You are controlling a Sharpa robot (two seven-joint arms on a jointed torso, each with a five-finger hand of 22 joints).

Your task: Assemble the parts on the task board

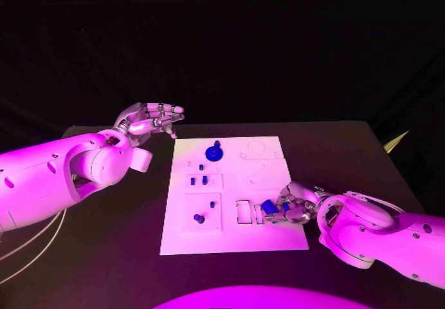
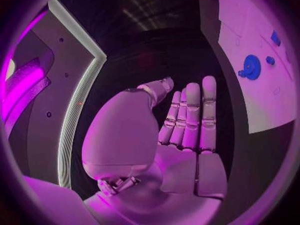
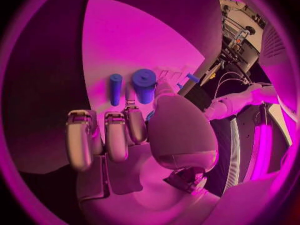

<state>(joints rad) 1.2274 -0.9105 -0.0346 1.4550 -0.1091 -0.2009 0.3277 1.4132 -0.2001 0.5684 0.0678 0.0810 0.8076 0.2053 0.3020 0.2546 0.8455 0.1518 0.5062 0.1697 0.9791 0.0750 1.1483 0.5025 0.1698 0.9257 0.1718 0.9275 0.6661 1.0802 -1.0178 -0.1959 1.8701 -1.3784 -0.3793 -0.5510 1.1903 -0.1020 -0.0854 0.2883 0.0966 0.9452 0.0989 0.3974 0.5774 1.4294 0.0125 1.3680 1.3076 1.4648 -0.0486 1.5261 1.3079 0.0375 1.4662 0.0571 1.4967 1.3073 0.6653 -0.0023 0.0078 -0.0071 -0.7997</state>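
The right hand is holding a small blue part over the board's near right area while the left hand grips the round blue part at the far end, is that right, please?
Not quite: the left hand grips nothing. In the head view it hovers beside the task board, apart from the round blue part. The right hand does hold a small blue part.

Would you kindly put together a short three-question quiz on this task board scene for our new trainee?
1. True or false: the left hand holds a part.
2. Which hand is at a blue part near the task board's right edge? A) left B) right
3. Fill in: the round blue part sits near the board's ___ edge, far or near.

Key: 1 false; 2 B; 3 far.
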